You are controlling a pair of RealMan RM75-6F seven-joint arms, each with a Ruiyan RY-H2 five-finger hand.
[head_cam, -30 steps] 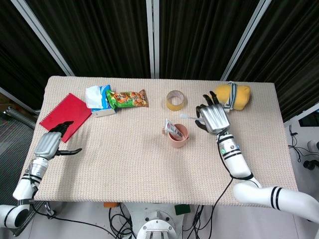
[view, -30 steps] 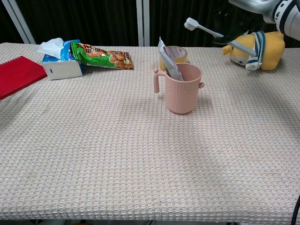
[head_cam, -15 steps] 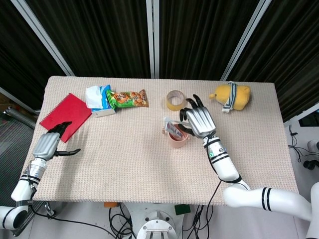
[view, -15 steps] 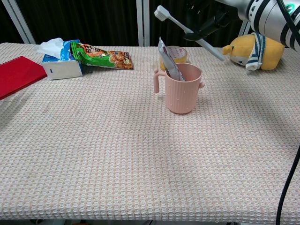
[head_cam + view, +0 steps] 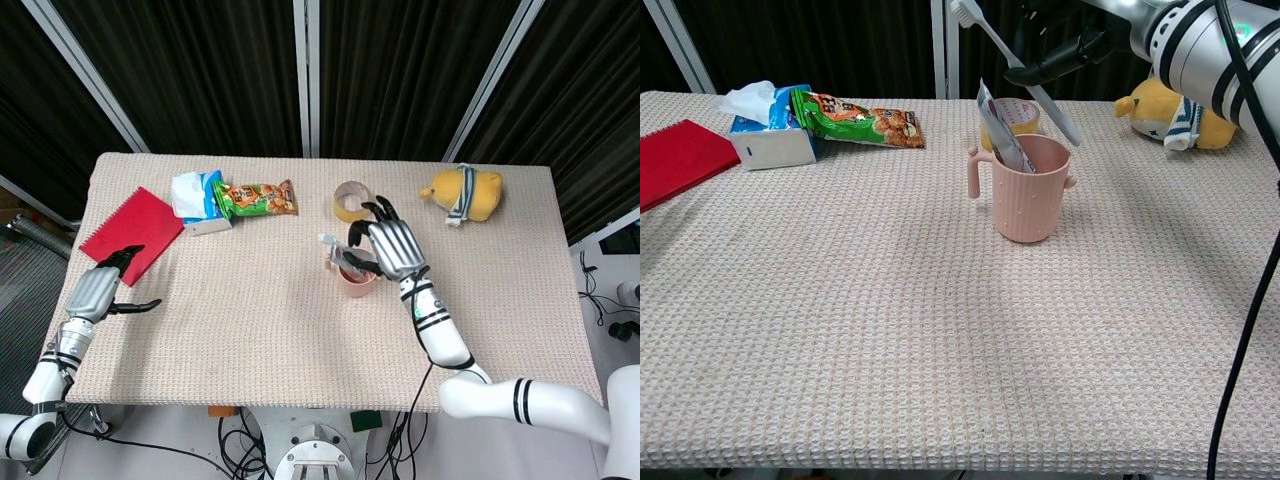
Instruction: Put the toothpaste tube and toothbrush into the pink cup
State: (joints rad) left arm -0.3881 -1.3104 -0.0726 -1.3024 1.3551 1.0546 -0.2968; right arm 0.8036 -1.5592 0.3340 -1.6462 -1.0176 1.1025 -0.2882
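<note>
Two hands show: the right hand (image 5: pixel 390 246) grips the toothbrush (image 5: pixel 1012 66) tilted over the cup (image 5: pixel 1025 190), its lower end just above the rim. One tube (image 5: pixel 998 129) stands inside the cup. Left hand (image 5: pixel 100 288) rests near the table (image 5: pixel 250 320) edge, fingers apart, holding nothing.

A red notebook (image 5: pixel 131 232), tissue box (image 5: pixel 197 203), snack bag (image 5: pixel 259 198), tape roll (image 5: pixel 351 201) and yellow plush toy (image 5: pixel 464 193) lie on the table (image 5: pixel 250 330).
</note>
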